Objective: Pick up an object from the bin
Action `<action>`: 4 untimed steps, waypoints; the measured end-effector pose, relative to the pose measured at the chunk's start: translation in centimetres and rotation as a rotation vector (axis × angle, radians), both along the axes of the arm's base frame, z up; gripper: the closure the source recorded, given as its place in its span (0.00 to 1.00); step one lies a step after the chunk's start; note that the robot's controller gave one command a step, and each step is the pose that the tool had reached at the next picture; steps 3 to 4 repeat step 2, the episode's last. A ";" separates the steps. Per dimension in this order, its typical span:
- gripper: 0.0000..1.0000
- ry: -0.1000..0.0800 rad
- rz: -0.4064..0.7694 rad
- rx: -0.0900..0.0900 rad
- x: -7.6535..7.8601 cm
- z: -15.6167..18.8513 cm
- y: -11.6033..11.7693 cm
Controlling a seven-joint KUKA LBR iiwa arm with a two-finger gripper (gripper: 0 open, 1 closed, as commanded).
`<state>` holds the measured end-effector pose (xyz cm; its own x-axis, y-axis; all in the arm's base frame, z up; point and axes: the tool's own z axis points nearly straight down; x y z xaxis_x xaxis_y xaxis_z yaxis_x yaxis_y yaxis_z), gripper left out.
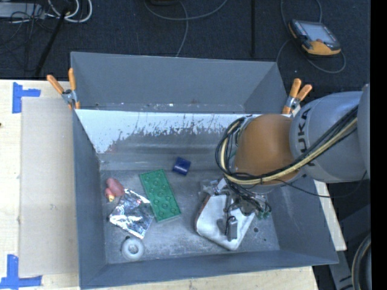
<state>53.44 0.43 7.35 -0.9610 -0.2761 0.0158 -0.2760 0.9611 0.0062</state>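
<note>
At about four o'clock on the floor of the bin (181, 237), a white rounded object (208, 220) is overhung by the gripper (231, 221), whose opening cannot be told; the object is judged light, smooth and perhaps slippery, best taken across its narrower width.

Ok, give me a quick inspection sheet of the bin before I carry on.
Surface: grey metal bin, floor scuffed.
Job's things: white lumpy object at the floor's right, under the gripper.
Clutter: green studded plate, blue block, pink piece, crumpled foil, white ring.
Gripper: low over the white lumpy object; grasp not clear.
Cables: arm cables looped round the wrist.
Surroundings: dark floor, loose cables, orange-black device behind the bin.
</note>
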 end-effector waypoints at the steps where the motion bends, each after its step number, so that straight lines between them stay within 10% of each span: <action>1: 1.00 -0.042 -0.004 0.003 1.1 0.8 0.0; 2: 1.00 -0.025 0.009 -0.002 0.5 18.6 -1.1; 4: 1.00 -0.025 0.009 -0.002 0.5 18.6 -1.1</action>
